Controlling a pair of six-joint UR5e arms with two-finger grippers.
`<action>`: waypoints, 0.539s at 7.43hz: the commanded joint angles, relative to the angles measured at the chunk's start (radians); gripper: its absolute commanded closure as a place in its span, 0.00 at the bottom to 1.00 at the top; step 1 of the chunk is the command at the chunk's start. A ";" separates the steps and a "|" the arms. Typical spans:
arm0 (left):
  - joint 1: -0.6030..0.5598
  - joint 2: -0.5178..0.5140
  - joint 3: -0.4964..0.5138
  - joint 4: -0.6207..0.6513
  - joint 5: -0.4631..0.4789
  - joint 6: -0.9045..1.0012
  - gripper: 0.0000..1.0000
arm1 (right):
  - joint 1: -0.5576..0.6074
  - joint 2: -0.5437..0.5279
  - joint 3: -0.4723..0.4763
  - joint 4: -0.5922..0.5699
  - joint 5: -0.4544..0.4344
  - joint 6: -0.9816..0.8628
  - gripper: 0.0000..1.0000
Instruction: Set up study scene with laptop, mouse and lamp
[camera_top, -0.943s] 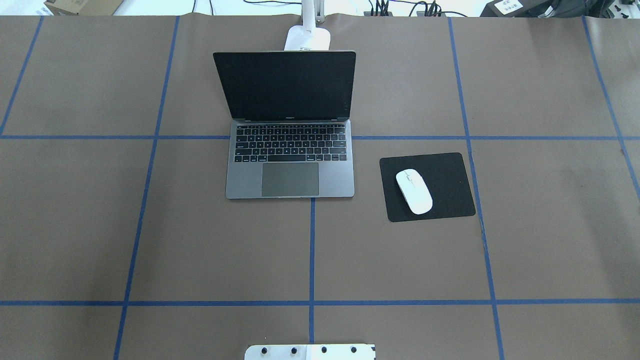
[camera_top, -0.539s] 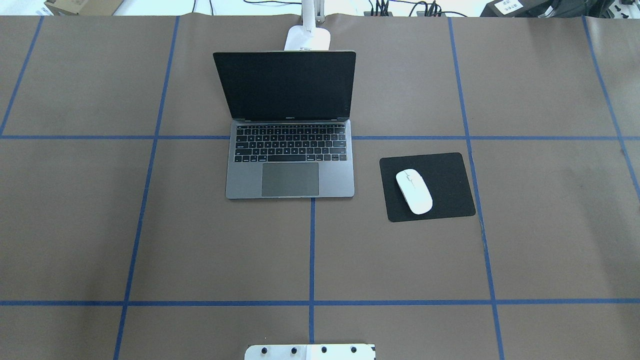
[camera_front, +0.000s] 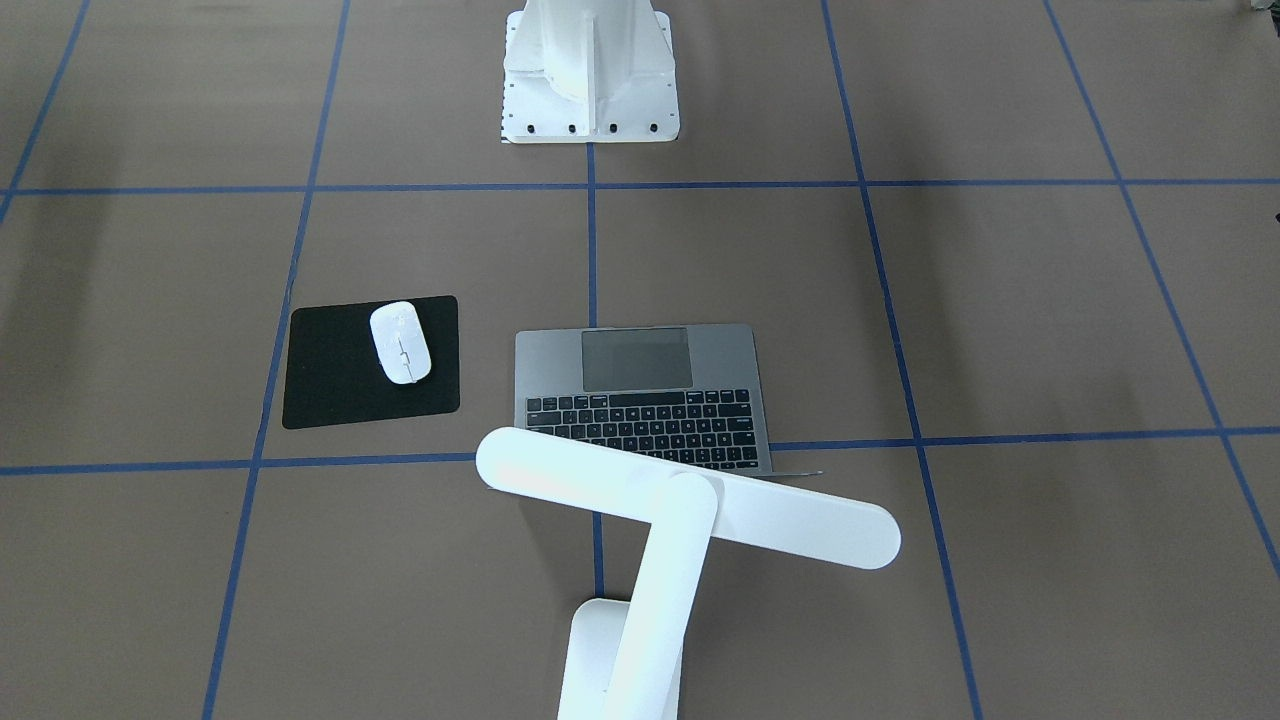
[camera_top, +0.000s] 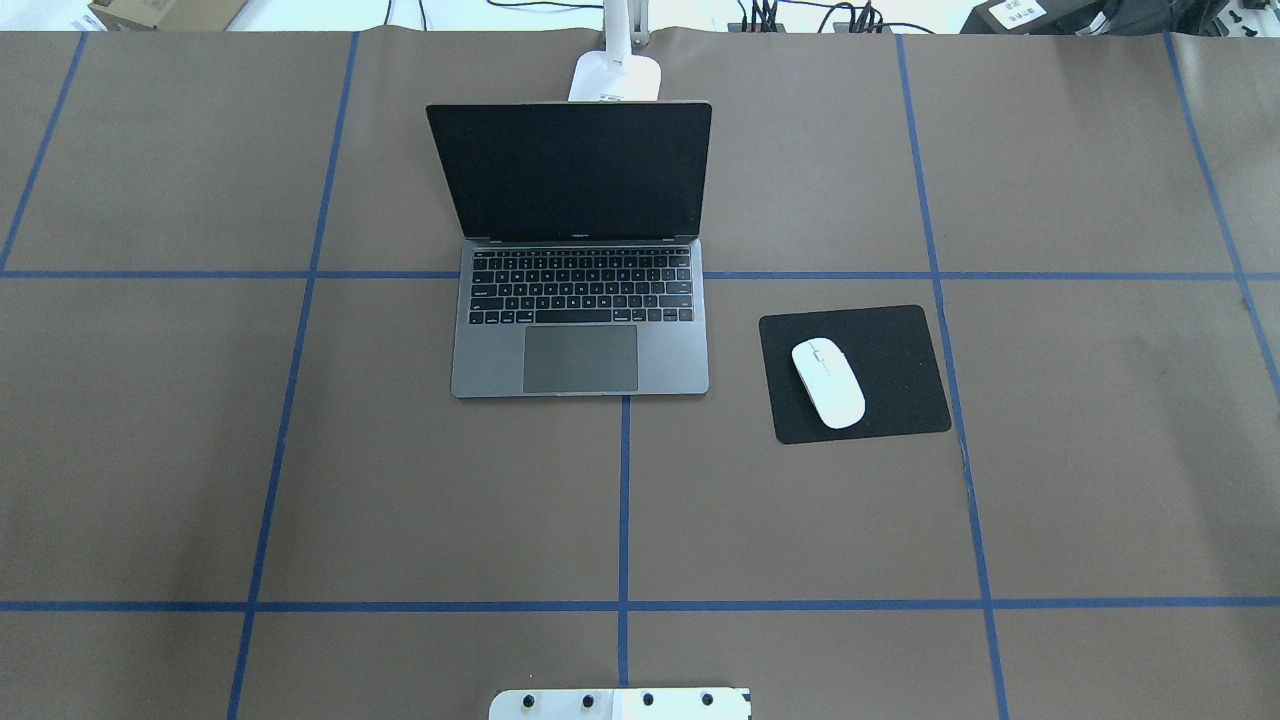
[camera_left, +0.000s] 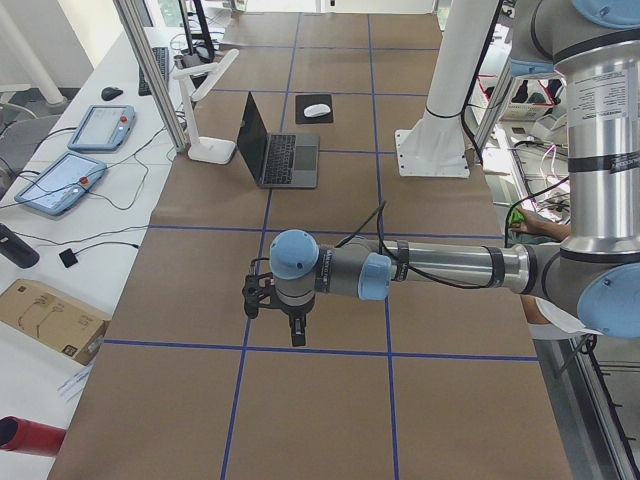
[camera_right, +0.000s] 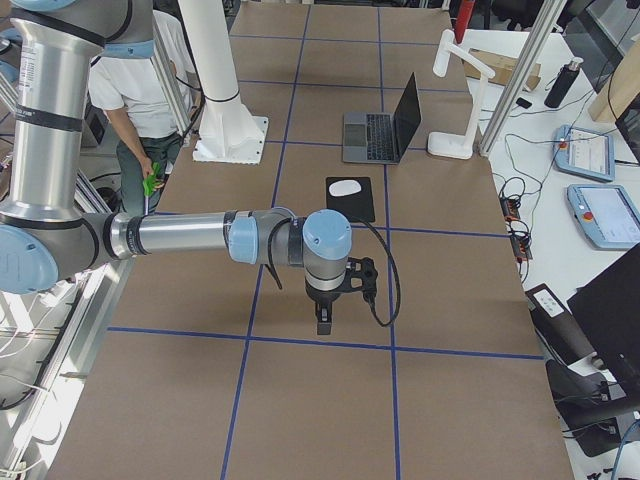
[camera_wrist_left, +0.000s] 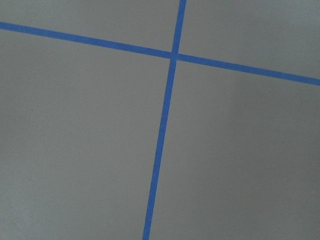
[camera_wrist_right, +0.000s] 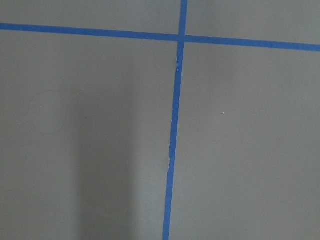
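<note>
- One laptop (camera_top: 580, 345) sits open on the brown worktop (camera_top: 400, 500). Its screen is dark and faces the robot, and its trackpad edge is nearest the robot.
- One lamp (camera_front: 680, 505) stands with its flat base just behind the laptop's lid, on the side away from the robot. In the front-facing view its long bar head hangs across the hinge end of the keyboard.
- One mouse (camera_top: 828, 383) lies slantwise on one black square mouse mat (camera_top: 895, 345). The mat is on the robot's right of the laptop, near it but not touching.
- One white bolted pedestal (camera_front: 590, 70) stands at the robot's edge of the worktop.
- There are two arms. The left claw (camera_left: 296, 335) points down over the worktop, well apart from the laptop. It shows only in the side view, so I cannot tell whether its fingers are apart or together.
- The right claw (camera_right: 324, 322) also points down, well apart from the mouse. Again I cannot tell how its fingers stand.
- Each wrist view shows one crossing of blue tape lines (camera_wrist_left: 173, 55).
- One person (camera_right: 140, 90) stands beside the pedestal.
- Two handheld control tablets (camera_left: 105, 125) lie on a side table.
</note>
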 joint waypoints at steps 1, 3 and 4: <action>0.002 -0.010 0.003 -0.010 0.009 0.001 0.00 | 0.000 0.000 -0.012 0.002 -0.003 0.002 0.01; 0.002 -0.010 -0.002 -0.009 0.002 -0.002 0.00 | -0.002 0.000 -0.012 0.003 0.000 0.002 0.01; 0.002 -0.004 -0.006 -0.007 -0.001 -0.004 0.00 | 0.000 0.002 -0.006 0.003 0.000 0.002 0.01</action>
